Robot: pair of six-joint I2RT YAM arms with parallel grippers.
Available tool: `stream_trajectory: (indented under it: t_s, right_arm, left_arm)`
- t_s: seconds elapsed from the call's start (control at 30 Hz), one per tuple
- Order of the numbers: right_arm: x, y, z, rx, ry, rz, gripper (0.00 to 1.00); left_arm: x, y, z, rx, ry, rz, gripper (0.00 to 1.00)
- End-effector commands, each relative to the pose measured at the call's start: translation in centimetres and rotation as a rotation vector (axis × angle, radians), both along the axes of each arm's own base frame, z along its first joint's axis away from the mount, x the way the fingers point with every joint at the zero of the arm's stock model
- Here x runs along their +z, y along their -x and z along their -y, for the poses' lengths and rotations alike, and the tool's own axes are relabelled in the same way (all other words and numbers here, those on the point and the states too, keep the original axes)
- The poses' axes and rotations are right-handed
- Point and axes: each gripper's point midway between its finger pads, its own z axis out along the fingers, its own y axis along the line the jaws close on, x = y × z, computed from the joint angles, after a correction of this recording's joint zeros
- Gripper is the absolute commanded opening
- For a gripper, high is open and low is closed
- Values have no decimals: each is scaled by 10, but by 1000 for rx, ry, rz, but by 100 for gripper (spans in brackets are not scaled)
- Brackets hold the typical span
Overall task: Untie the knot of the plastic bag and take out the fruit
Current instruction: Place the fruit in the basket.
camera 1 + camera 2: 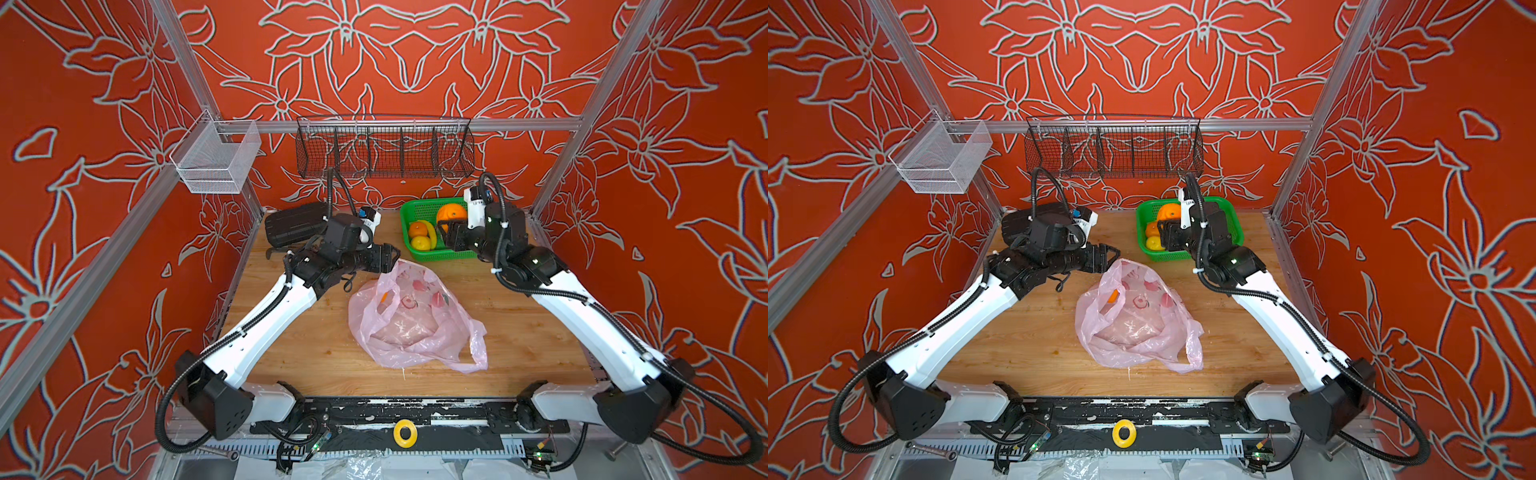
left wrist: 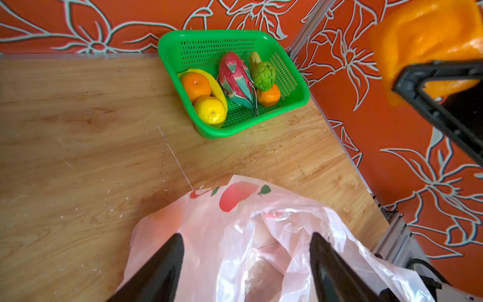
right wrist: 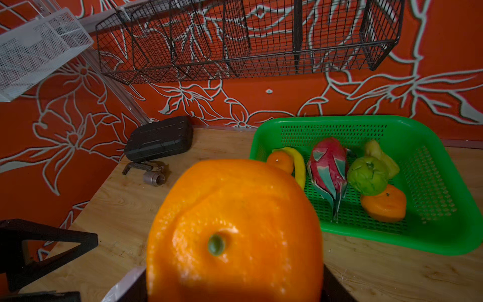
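The right hand (image 1: 445,227) pinches a large orange (image 3: 235,222), held up near the green basket (image 2: 209,32); the left hand (image 2: 247,236) is spread wide and empty over the far edge of the plastic bag (image 1: 411,328), touching or not I cannot tell; the bag lies crumpled mid-tabletop (image 1: 299,345), one orange (image 1: 1113,296) showing through its film; in the basket lie a dragon fruit (image 2: 235,81), a bumpy green fruit (image 2: 262,74), a pear (image 2: 254,58), more oranges (image 2: 196,86) and a banana (image 3: 300,167).

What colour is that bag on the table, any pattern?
The plastic bag is translucent pale pink with red fruit prints; the left wrist view shows it best.
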Motion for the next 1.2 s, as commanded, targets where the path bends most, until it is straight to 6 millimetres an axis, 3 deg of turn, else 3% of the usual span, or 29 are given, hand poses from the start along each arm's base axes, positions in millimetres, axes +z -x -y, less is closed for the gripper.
stream_trajectory:
  t_s: [0.0, 0.17, 0.3, 0.53, 0.7, 0.8, 1.03, 1.1, 1.17]
  right_arm:
    - [-19, -8, -5, 85, -11, -111, 51]
    - [-50, -41, 0, 77, -19, -201, 50]
    - [-74, -64, 2, 60, -23, -241, 49]
    - [-119, -104, 5, 11, 86, -292, 48]
    - [-144, -135, 5, -22, 154, -297, 48]
    - [-162, -154, 6, -41, 197, -307, 48]
    - [-193, -196, 3, -74, 258, -305, 48]
    - [-203, -208, 5, -99, 280, -308, 48]
    - [-211, -220, 4, -108, 290, -302, 48]
  left_arm:
    - [-12, -3, 10, -87, -59, -50, 76]
    - [-31, -19, 22, -115, -92, -104, 76]
    - [-56, -24, 27, -129, -116, -162, 55]
    - [-113, 1, 41, -195, -35, -333, 25]
    - [-164, 21, 31, -177, -89, -487, 7]
    - [-181, 27, 26, -160, -110, -523, 3]
    - [-172, 25, 21, -132, -108, -477, 3]
    - [-169, 24, 22, -130, -101, -469, 7]
    - [-163, 26, 23, -134, -86, -457, 18]
